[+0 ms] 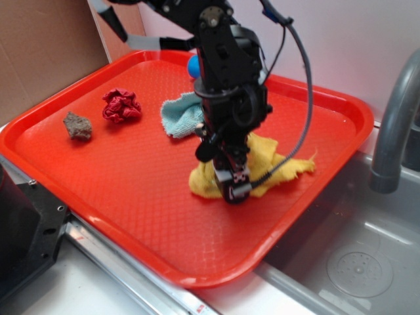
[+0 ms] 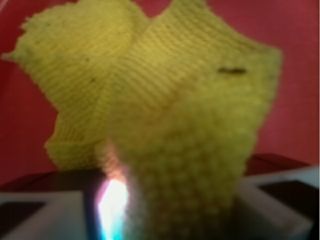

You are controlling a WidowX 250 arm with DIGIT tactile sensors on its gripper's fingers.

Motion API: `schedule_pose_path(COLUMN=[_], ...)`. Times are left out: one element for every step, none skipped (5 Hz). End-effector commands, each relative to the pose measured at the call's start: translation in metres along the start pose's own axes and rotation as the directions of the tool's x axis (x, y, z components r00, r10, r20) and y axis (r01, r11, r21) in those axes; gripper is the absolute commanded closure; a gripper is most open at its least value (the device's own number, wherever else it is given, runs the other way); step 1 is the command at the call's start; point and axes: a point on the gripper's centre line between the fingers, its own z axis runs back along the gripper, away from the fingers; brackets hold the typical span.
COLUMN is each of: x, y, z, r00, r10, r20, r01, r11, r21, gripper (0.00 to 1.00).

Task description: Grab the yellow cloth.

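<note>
Your end effector (image 1: 235, 187) is down on the yellow cloth (image 1: 275, 164), at its near-left part, on the right half of the red tray (image 1: 131, 197). In the wrist view the yellow cloth (image 2: 165, 110) fills the frame and a ridge of nubby fabric rises up between the two white finger blocks at the bottom edge, so the fingers look to be closing on a fold of it. Blur and a glare spot near the left finger hide the actual contact, so treat the pinch as likely, not proven.

Progress, as I judge it: reach done, descent done, closing on the rag still under way. What's left after that is the lift. The cloth's outer parts lie on the tray in the exterior view, a frayed corner pointing right toward the tray rim. You can't call it grabbed until it comes clear of the tray.

Outward from there: the pale blue-green rag (image 1: 184, 115) sits just behind-left of the arm, near the yellow cloth; whether they touch is hidden by the arm. A blue object (image 1: 193, 65) peeks out behind the arm near the tray's back rim. The red wad (image 1: 121, 105) and a brown rock-like lump (image 1: 77, 126) sit close together on the tray's left side. A grey faucet (image 1: 394, 125) and sink basin (image 1: 354, 256) are to the right, off the tray.
</note>
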Motion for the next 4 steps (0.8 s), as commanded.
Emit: schedule_pose_path(x=[-0.003, -0.022, -0.044, -0.059], y=[0.044, 0.072, 0.091, 0.095], z=[0.088, 0.13, 0.153, 0.162], r00=[0.961, 0.889, 0.823, 0.782], r10=[0.261, 0.442, 0.552, 0.602], r20=[0.095, 0.119, 0.134, 0.16], r01=[-0.259, -0.434, -0.539, -0.594], r11=[0.965, 0.896, 0.834, 0.798], r21=[-0.036, -0.089, -0.121, -0.098], gripper=[1.0, 1.0, 1.0, 1.0])
